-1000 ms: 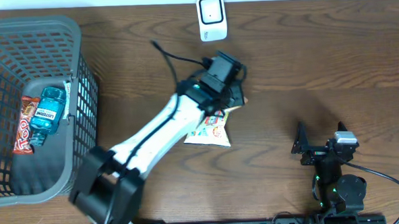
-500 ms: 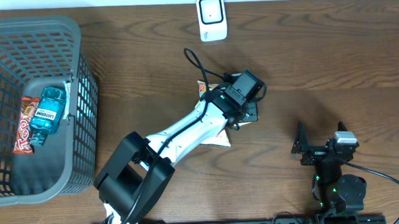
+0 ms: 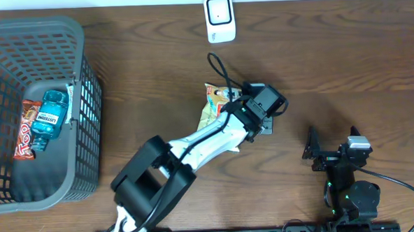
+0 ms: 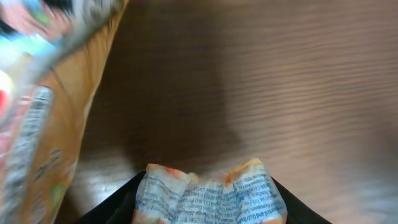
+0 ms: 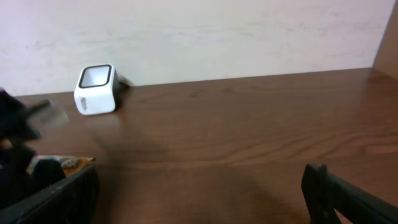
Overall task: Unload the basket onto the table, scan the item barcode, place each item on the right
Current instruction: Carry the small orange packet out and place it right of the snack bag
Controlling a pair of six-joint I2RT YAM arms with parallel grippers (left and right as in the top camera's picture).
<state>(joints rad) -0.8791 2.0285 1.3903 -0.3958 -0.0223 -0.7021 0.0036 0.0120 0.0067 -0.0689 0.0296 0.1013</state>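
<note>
The item, an orange and white snack packet (image 3: 215, 103), is lifted off the brown table near its middle. My left gripper (image 3: 260, 118) is shut on one crumpled printed edge of it (image 4: 208, 196), and another, larger packet lies on the table at the left of the left wrist view (image 4: 43, 118). The white barcode scanner (image 3: 219, 18) stands at the table's far edge, well beyond the packet, and also shows in the right wrist view (image 5: 96, 89). My right gripper (image 3: 326, 155) rests open at the front right, nothing between its fingers (image 5: 336, 193).
A grey plastic basket (image 3: 81, 121) stands at the left, holding a blue mouthwash bottle (image 3: 48, 117) and a red chocolate bar (image 3: 26, 131). A black cable (image 3: 219, 70) loops above the left wrist. A pale wall (image 5: 199, 31) runs behind the table.
The left arm has swung right and toward the front with the packet held. The other packet, left of the gripper, has stayed still on the table. The right arm has not moved.
</note>
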